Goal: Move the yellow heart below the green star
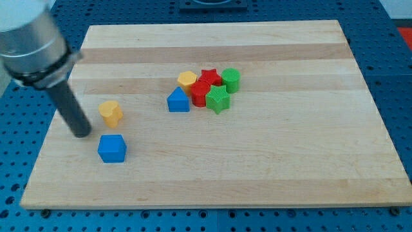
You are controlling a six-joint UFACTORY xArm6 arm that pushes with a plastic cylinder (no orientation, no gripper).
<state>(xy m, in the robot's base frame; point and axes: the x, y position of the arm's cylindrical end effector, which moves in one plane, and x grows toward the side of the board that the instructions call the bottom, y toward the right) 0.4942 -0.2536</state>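
The yellow heart (111,112) lies on the wooden board (270,167) at the view's left. The green star (218,100) sits in a cluster near the board's middle. My tip (82,133) rests on the board just left of and slightly below the yellow heart, with a small gap between them. A blue block (112,148) lies right of the tip and just below the heart.
The cluster holds a blue triangular block (178,100), a yellow block (187,80), a red star (208,77), a red block (200,93) and a green cylinder (230,80), all packed close to the green star. The arm's grey body (32,38) hangs over the board's upper left corner.
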